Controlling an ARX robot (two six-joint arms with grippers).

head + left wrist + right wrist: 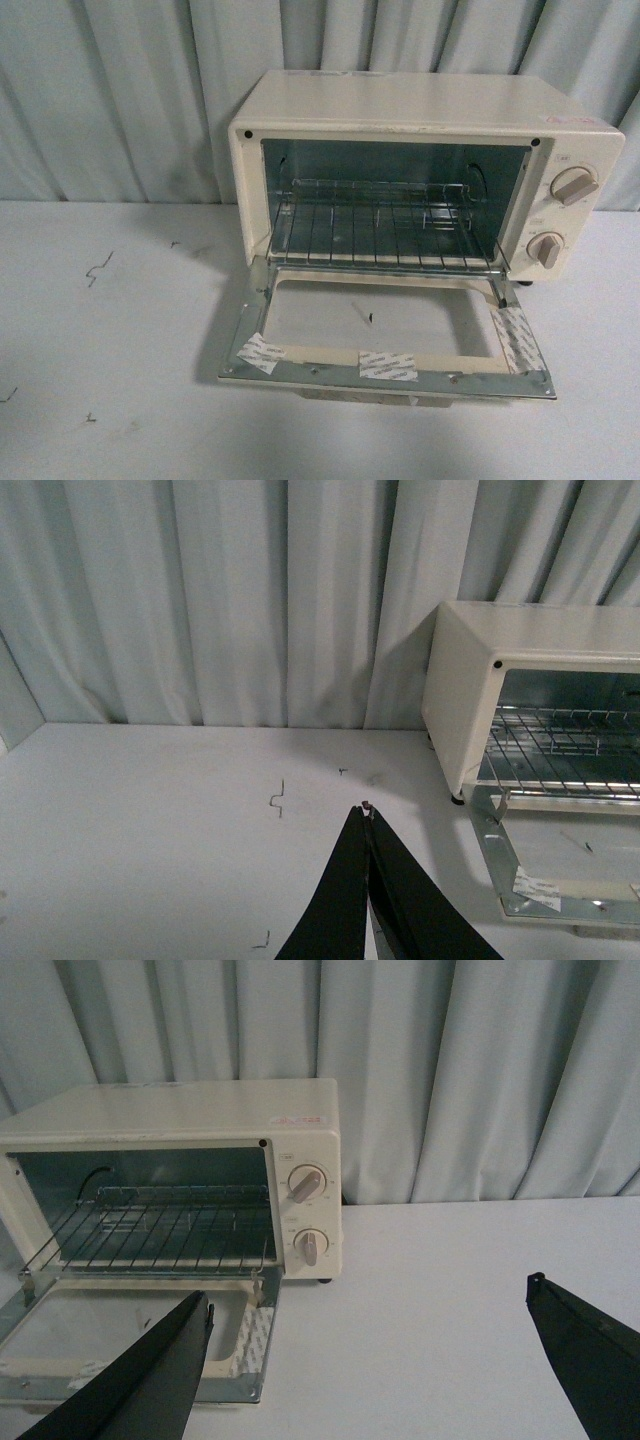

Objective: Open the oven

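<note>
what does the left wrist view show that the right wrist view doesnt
Only the left wrist view shows the left gripper, fingers pressed shut, plus small dark scraps on the table and the oven's left side panel. Only the right wrist view shows the two beige knobs, the right gripper with fingers spread wide, and the table space to the oven's right. Both show the curtain, the wire rack and the door dropped fully open.

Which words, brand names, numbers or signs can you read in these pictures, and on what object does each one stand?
No text can be read.
Small markings above each knob on the oven: too small to read.
Sticker on the oven's top: blurred.
White stickers on the open door: print too blurred to read.
</note>
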